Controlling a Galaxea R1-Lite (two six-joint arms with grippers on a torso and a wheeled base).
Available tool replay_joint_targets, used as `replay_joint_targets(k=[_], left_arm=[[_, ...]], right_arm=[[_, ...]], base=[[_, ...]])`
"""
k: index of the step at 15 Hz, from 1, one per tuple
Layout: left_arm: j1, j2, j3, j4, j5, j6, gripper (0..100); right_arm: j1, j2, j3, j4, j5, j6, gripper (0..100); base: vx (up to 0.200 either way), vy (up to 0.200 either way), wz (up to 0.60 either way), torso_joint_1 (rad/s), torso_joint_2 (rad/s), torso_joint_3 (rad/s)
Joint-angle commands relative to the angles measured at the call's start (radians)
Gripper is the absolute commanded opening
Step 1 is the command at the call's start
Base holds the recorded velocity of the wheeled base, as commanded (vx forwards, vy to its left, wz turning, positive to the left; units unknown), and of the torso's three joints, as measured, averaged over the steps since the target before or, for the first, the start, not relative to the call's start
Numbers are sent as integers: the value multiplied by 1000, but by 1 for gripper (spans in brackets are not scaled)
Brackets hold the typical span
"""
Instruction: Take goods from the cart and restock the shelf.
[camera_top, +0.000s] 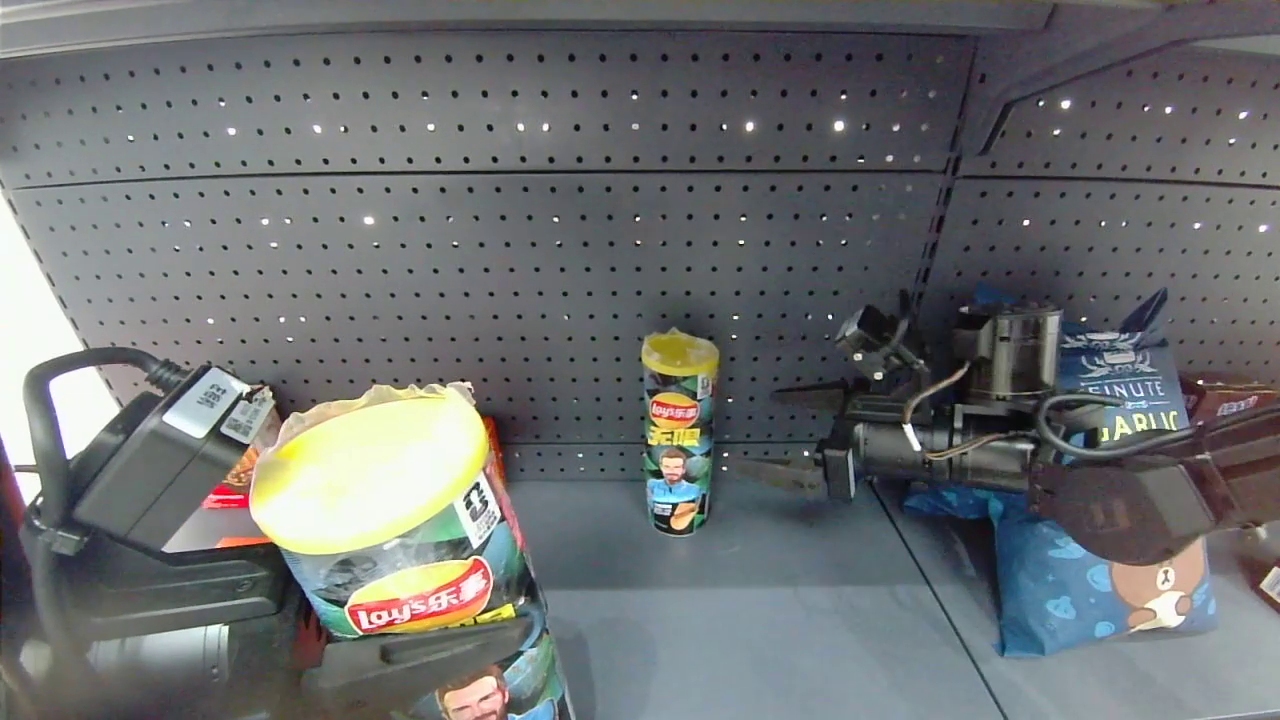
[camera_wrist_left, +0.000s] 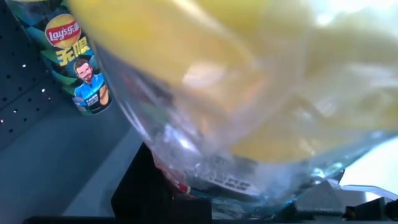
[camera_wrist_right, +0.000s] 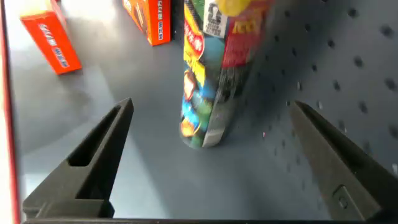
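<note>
Yellow-lidded cylindrical chip canister (camera_top: 390, 520): lower left of frame, clamped in left gripper (camera_top: 430, 645). Blue snack bag (camera_top: 1080, 590): lower right, lying on grey shelf floor (camera_top: 760, 620). Matching canister (camera_top: 679, 435): centre, upright on shelf floor. Right gripper (camera_top: 790, 437): fingers spread apart, just right of it.

A near chip can (camera_wrist_left: 249, 93) up close, a second can (camera_wrist_left: 78, 68) beyond.
The near chip can, yellow-lidded and blurred, looms over the grey shelf (camera_wrist_left: 56, 168); the second can stands upright by the pegboard back wall (camera_wrist_left: 18, 93).
</note>
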Motion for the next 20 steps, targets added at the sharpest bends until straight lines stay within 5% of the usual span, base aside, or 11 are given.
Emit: replay_joint_targets(k=[1, 20], left_arm=[[-1, -1, 5, 0, 0, 0, 0], [4, -13, 16, 3, 0, -2, 0]], right_arm=[[3, 124, -86, -5, 39, -49, 100], [54, 389, -312, -14, 85, -40, 100]], base=[[0, 0, 0, 0, 0, 0], [0, 0, 0, 0, 0, 0]])
